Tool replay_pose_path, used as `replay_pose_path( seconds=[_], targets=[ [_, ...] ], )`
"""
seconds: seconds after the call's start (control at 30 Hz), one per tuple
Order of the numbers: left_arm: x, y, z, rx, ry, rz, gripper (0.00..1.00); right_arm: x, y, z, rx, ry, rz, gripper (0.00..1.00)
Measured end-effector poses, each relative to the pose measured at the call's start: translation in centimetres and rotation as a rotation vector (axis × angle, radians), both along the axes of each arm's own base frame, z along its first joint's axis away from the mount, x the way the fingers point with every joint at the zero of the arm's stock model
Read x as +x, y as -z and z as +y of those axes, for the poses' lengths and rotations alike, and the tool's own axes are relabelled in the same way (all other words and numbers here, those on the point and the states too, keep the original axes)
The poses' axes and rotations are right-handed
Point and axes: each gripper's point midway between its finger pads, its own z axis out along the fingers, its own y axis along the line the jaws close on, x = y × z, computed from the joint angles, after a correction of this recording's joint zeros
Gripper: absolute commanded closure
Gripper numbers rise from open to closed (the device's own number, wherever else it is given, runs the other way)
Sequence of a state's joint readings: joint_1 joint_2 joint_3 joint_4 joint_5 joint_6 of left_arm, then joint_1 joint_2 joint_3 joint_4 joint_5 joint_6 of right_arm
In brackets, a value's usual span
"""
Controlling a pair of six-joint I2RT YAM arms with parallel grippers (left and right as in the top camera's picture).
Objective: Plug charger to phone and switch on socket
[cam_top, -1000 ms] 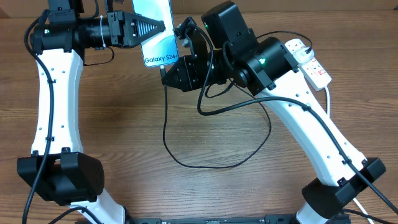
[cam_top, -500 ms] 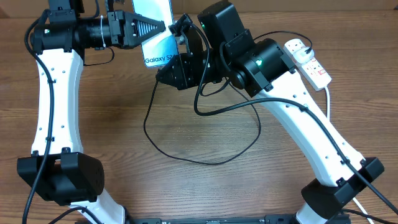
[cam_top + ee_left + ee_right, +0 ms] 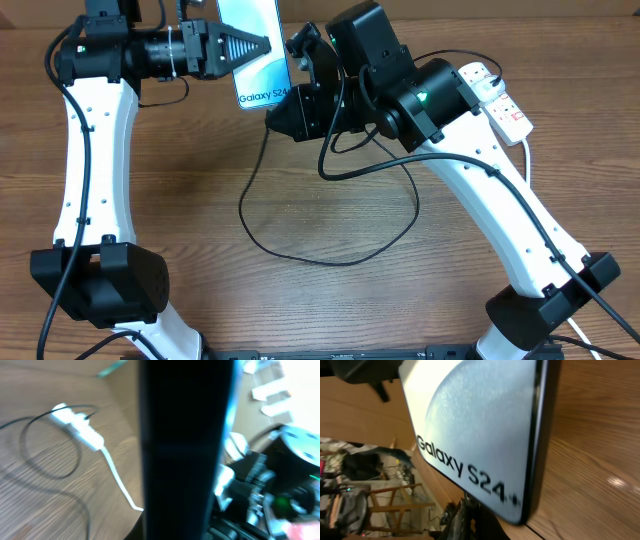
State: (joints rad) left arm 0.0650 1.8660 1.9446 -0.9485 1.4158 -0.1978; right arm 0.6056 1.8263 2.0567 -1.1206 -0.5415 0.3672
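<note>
Phone (image 3: 262, 75), lengthwise away from robot, in closed left fingers (image 3: 240, 45); charger (image 3: 300, 255) in right fingers (image 3: 285, 112).

**Tabletop** (image 3: 200, 220): brown wood-grain surface, with the grain laid left to right in the overhead view. It was evenly lit, and soft shadows were cast across it.

**Far edge:** a paler tan strip (image 3: 520, 6) was recorded beyond it, along the top of the overhead view.

**Highlight** (image 3: 616, 481): one small bright reflection was noted on the tabletop in the right wrist view.

**Wooden frame** (image 3: 395, 502): light rails and rungs were seen past the tabletop edge, among blurred clutter. Its kind was not determined.

**White pieces** (image 3: 272, 397): flat and pale, they were seen blurred against a tan surface in the left wrist view.
</note>
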Motion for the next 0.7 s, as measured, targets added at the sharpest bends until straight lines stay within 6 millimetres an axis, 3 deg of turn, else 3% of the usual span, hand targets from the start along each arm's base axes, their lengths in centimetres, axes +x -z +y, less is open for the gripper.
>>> replay_pose_path(
  seconds=[0.13,0.33,0.47,0.7],
  targets=[
    [0.7,3.8,0.8,0.166,-0.119,0.133,0.96,0.7,2.3,-2.9,-0.140,0.119,0.048,0.96],
    [1.2,9.9,4.1,0.503,-0.307,0.271,0.96,2.8,4.2,-7.4,-0.297,0.282,0.046,0.96],
    [1.1,12.3,6.0,0.685,-0.385,0.307,0.96,3.0,5.4,-8.0,-0.343,0.305,0.049,0.96],
    [1.0,13.7,7.8,0.828,-0.446,0.320,0.96,2.7,11.0,-7.7,-0.392,0.275,0.129,0.96]
  ],
)
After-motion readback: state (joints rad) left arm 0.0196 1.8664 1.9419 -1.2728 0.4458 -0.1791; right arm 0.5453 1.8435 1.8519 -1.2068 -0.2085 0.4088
